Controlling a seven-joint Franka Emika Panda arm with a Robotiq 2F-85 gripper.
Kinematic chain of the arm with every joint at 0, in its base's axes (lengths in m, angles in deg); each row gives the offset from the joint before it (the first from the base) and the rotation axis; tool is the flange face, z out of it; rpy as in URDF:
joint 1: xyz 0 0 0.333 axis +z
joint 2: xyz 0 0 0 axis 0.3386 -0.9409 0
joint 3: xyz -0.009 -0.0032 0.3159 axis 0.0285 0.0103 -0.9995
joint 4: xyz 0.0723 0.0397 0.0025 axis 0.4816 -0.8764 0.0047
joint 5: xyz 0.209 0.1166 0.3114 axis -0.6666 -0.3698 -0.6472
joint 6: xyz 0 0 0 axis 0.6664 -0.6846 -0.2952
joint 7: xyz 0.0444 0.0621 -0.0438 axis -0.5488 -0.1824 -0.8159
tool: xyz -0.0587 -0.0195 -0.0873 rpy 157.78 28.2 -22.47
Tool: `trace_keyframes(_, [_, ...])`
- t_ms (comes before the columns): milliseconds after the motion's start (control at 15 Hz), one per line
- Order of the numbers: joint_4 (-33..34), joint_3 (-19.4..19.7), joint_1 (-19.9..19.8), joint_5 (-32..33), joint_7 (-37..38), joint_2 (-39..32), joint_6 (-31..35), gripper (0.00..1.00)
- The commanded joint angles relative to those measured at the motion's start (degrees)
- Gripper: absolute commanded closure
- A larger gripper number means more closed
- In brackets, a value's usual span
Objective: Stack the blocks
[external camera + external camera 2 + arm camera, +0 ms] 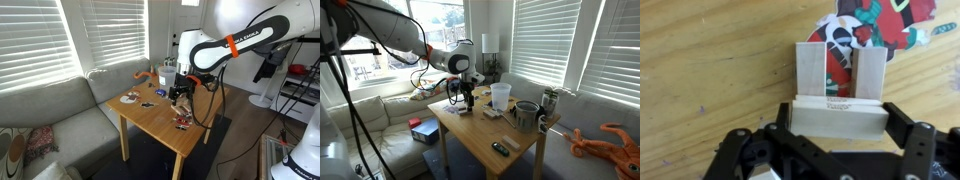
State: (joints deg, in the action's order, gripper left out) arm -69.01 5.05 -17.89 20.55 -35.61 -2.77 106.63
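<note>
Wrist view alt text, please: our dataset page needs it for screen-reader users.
The gripper has its open jaws around a pale wood block that sits crosswise at the near ends of two more pale blocks that sit side by side, a gap between them, on the wooden table. A colourful printed picture lies just beyond them.

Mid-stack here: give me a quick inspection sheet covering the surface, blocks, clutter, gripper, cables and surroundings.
Surface: wooden table, bare wood around the blocks in the wrist view.
Job's things: pale block and second pale block lie side by side with a gap between them; crosswise block sits at their near ends.
Clutter: white cup, dark handheld device, metal pot, colourful printed object behind the blocks.
Gripper: gripper, jaws open around the crosswise block's ends.
Cables: dark cable hangs from the arm beside the table.
Surroundings: sofa, window blinds, orange plush.
</note>
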Motion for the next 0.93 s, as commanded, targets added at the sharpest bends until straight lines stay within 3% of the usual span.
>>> trace_keyframes(0, [1.5, 0.3, 0.7, 0.0, 0.4, -1.0, -0.7, 0.08])
trace_keyframes(200, [1.6, 0.3, 0.7, 0.0, 0.4, -1.1, -0.8, 0.08])
trace_keyframes(467, [1.6, 0.3, 0.7, -0.1, 0.4, -1.1, -0.7, 0.39])
trace_keyframes(867, [1.0, 0.3, 0.7, 0.7, -1.3, -0.2, -0.3, 0.39])
